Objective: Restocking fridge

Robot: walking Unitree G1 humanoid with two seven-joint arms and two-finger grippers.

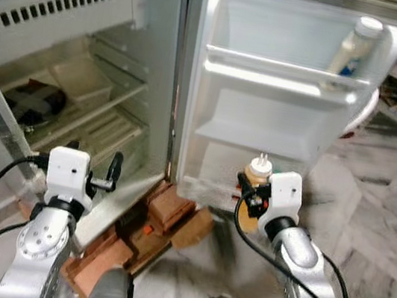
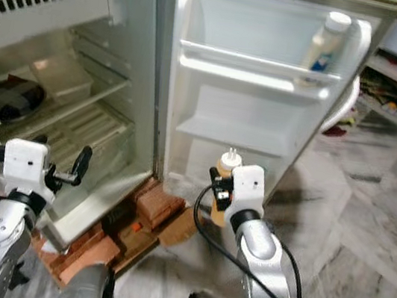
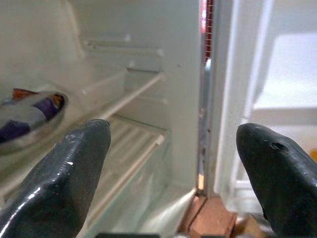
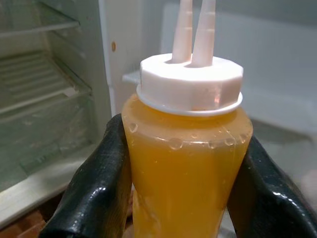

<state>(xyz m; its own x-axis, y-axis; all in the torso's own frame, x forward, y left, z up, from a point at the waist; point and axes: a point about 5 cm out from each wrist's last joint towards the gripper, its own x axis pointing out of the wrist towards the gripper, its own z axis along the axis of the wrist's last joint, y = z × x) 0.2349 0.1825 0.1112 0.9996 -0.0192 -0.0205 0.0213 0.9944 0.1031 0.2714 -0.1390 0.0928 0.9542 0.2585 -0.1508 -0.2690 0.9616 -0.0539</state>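
Right gripper (image 1: pixel 250 196), lower centre of the left eye view, is clamped around a clear plastic squeeze bottle of orange-yellow sauce with a white twin-nozzle cap (image 4: pixel 185 148); in the right wrist view both black fingers (image 4: pixel 99 188) press against the bottle's sides. The bottle stands upright, held in front of the lowest part of the white open fridge door (image 1: pixel 262 129), near its bottom edge. High on that door, at the upper right of the frame, a white squeeze bottle with a white cap and blue label (image 1: pixel 352 49) leans in the top door shelf (image 1: pixel 270 77). Left gripper (image 1: pixel 93 170), lower left, hovers with its fingers spread apart and nothing between them, just before the open fridge compartment (image 1: pixel 78 100). Inside, on a white shelf at the left, lies a dark purple-and-grey wrapped item in a shallow bowl (image 3: pixel 29 116). Under the fridge, at bottom centre, reddish-brown bricks (image 1: pixel 166 212) sit on the grey marbled floor (image 1: pixel 379 246)
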